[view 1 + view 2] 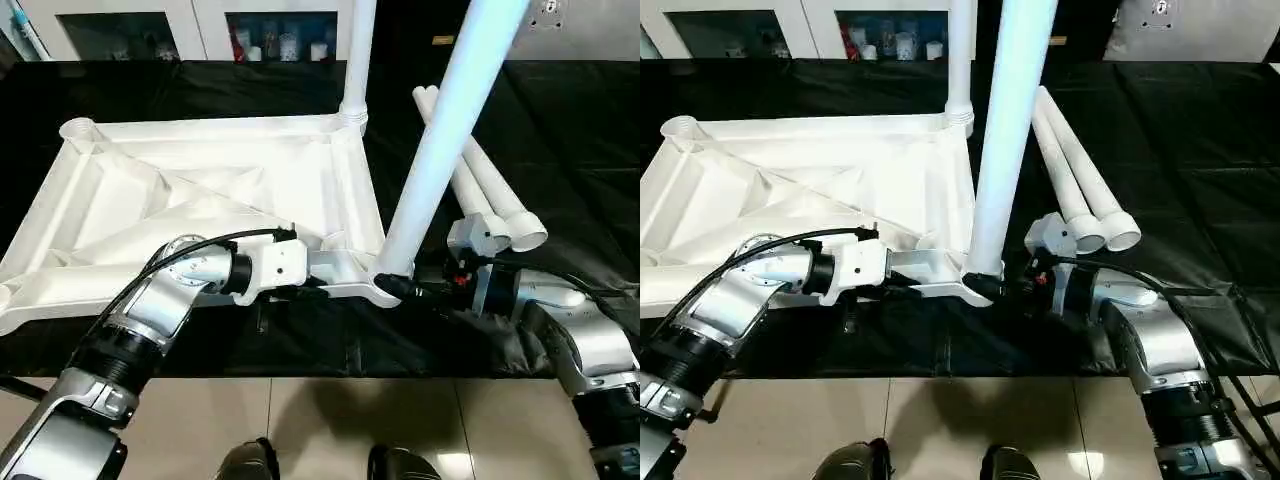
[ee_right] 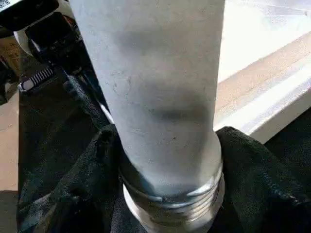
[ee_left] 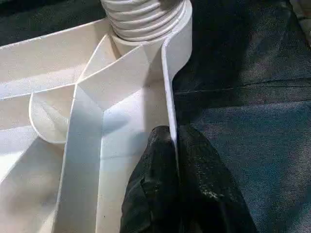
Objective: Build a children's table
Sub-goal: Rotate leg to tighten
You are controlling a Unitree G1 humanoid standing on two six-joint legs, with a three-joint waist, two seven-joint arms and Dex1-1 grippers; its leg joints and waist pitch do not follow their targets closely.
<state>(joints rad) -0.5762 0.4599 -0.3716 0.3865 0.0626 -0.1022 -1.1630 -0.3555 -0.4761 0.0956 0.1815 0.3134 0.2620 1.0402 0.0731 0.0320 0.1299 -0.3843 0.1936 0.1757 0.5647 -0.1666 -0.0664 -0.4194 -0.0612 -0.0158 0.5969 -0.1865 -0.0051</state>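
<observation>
Head views: the table top [image 1: 210,190] lies upside down on the black surface [image 1: 580,130], ribs up. One leg [image 1: 356,60] stands in the far corner socket, another leg [image 1: 445,130] rises from the near corner, and two loose legs [image 1: 1080,175] lie just beside it. The left end effector [image 1: 318,287] reaches to the top's near rim.

Left wrist view: its fingers [image 3: 194,189] are pinched shut on that thin rim — one each side.

Right wrist view: the right end effector [image 2: 167,160] straddles the near leg just above its threaded end, fingers [image 2: 252,170] at either side — gripped or not, I cannot tell.
</observation>
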